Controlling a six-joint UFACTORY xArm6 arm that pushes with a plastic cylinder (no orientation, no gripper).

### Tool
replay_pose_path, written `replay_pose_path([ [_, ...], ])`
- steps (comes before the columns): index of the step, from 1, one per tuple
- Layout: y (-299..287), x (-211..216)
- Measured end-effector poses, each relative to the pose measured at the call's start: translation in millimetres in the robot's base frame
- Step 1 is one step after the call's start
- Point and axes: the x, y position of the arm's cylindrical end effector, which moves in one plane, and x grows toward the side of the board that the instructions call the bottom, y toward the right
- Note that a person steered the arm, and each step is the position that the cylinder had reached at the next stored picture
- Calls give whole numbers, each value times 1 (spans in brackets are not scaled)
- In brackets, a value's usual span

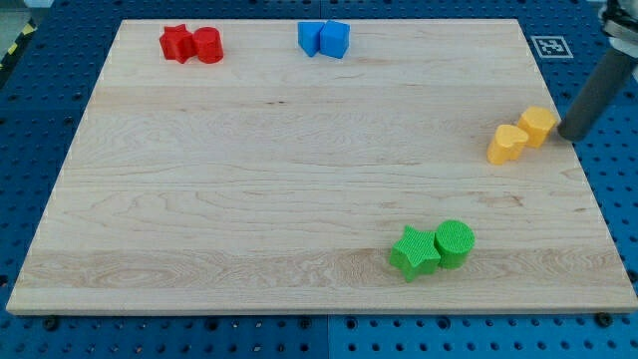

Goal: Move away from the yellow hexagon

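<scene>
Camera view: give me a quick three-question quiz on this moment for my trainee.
1. True or false: my tip sits just to the view's right of the yellow hexagon.
2. Which pair lies nearest the view's bottom? A red B blue C green
3. Fill in: the yellow heart sits on the hexagon's lower ____ side.

Key: 1 true; 2 C, green star and green cylinder; 3 left.

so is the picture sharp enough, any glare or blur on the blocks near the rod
Camera view: even, soft lighting, no glare on the pale wooden board; the yellow hexagon block and the yellow heart-shaped block are sharp with faint shadows; the dark rod looks slightly soft, my tip just right of the hexagon.
</scene>
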Motion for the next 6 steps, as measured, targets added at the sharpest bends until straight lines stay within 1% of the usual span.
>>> replay_pose_path([
  [1, -34, 0],
  [2, -39, 0],
  [3, -39, 0],
  [4, -21, -3],
  [5, -9, -15],
  [6, -9, -42],
])
